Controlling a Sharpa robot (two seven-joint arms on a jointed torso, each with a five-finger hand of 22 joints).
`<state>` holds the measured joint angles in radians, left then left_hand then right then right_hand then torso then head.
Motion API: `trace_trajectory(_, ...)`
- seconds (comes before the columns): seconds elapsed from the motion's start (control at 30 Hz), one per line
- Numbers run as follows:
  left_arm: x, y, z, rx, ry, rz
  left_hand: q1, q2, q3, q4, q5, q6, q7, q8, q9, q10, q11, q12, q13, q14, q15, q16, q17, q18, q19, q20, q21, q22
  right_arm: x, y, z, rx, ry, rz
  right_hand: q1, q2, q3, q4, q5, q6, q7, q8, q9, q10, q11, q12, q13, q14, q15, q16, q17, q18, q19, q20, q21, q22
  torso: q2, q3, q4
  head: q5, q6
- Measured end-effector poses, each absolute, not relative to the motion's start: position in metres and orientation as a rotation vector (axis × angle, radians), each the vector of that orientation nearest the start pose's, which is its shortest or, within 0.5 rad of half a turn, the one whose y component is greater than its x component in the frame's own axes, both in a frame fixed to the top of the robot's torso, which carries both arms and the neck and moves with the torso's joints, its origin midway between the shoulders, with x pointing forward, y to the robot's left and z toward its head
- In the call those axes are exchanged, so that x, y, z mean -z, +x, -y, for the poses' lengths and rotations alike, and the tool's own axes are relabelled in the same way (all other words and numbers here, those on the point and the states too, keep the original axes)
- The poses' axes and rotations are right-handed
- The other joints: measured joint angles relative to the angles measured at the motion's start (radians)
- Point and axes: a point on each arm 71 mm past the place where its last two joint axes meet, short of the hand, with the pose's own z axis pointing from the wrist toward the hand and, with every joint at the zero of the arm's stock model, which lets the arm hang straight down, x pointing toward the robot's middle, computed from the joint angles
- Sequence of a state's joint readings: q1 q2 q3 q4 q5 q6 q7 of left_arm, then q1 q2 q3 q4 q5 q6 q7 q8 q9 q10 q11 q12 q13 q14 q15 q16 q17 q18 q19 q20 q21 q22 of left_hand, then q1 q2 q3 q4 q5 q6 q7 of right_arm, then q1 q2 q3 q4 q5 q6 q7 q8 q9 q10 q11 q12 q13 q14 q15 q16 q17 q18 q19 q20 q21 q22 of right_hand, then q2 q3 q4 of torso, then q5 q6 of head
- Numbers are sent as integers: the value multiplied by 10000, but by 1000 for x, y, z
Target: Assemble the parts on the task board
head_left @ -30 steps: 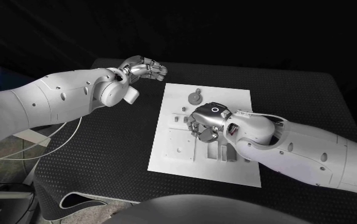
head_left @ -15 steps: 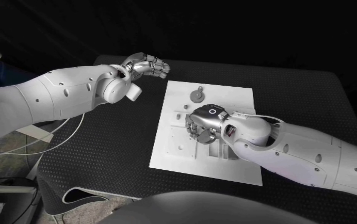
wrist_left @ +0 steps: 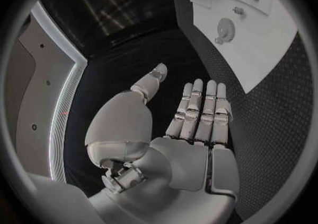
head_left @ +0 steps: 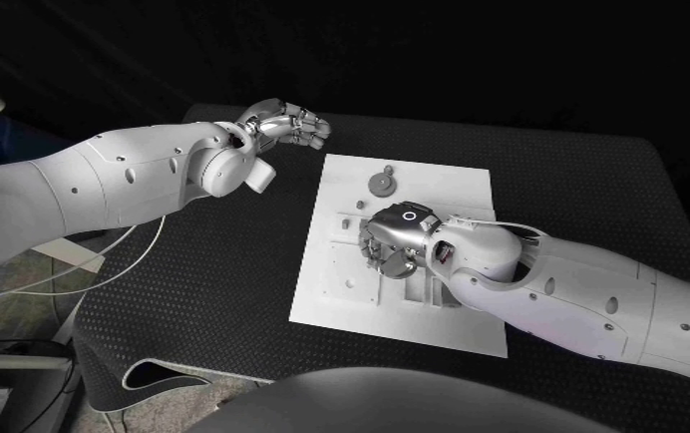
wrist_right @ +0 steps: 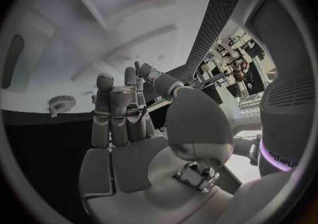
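Over the last second the right hand (head_left: 393, 245) has edged slightly left over the middle of the white task board (head_left: 453, 325) at counter centre, fingers curled above its parts—any grasp hidden—while the left hand (head_left: 288, 124) hovers open, far-left.

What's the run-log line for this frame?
left hand: open, off the board, over the table | right hand: low over task board middle, grasp unclear | gear: on board, untouched
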<state>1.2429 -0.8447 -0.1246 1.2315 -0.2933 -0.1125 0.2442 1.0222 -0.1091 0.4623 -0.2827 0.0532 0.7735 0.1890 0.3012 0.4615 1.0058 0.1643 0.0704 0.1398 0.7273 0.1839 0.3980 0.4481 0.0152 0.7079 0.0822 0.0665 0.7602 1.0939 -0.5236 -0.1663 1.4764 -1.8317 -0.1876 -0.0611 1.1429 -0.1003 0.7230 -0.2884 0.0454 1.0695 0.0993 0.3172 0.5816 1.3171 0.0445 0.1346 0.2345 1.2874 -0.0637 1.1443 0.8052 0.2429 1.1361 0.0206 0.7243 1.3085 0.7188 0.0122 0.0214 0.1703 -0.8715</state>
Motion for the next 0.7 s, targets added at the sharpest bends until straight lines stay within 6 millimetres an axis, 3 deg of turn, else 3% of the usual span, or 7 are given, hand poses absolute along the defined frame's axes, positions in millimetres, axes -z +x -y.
trace_trajectory(0.7,208,527,-292,12183,-8884,-16775,0,0,0,0,0,0,0,0,0,0,0,0,-11,0,0,-39,-2,0,0,0,0,-19,276,413,41,-7669,-8155,-17256,-23,20,15,15,14,12,-47,-40,0,0,0,0,19,1,2,0,-1,24,-16,16,0,0,2,10,-3,47,-12)
